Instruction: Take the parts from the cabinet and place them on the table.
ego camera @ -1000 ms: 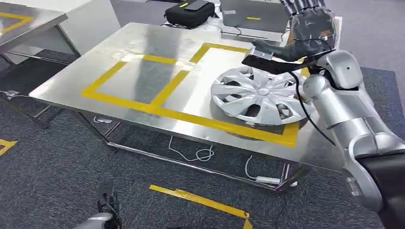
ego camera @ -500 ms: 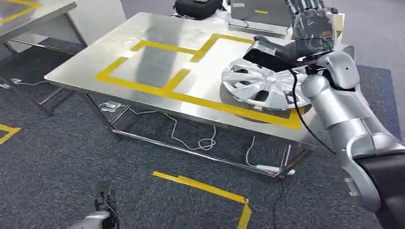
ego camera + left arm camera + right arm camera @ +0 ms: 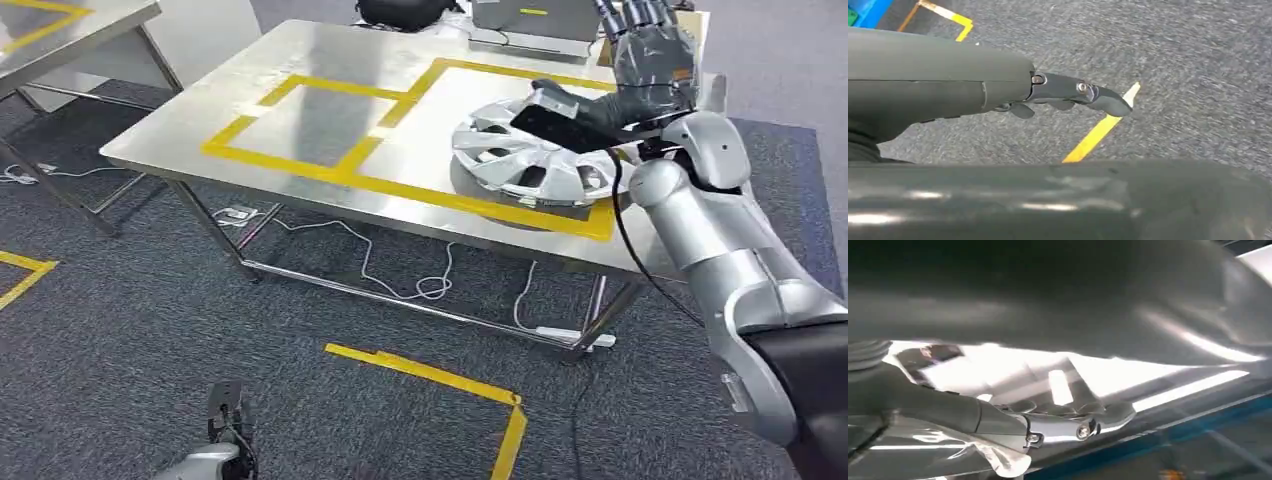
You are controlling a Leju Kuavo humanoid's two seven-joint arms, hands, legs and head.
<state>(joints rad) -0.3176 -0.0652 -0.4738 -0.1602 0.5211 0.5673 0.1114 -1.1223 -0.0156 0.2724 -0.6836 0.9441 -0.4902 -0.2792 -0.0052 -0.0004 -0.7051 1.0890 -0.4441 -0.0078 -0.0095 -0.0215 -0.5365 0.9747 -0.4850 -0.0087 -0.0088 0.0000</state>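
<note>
Up on the steel table [image 3: 200, 120], a silver hubcap [image 3: 520, 160] sits inside the right-hand box of the yellow tape outline [image 3: 330, 170], its near edge touching the front strip of tape. The right hand [image 3: 655, 65] is raised over the hubcap's far right rim, at the end of the silver right arm [image 3: 720, 240] that reaches up from the lower right. Whether its fingers are clamped on the rim or merely next to it cannot be told: from the head they are partly cut off at the top edge, and the right wrist view is a blur of bright metal around one thumb [image 3: 1088, 422]. The left hand [image 3: 1068, 95] hangs low over grey carpet [image 3: 150, 320] crossed by yellow floor tape [image 3: 1098, 132], its fingers stretched out, holding nothing. Beyond the table lie a black bag [image 3: 405, 10] and a grey case [image 3: 535, 20]; white cables [image 3: 420, 285] trail under the table.
</note>
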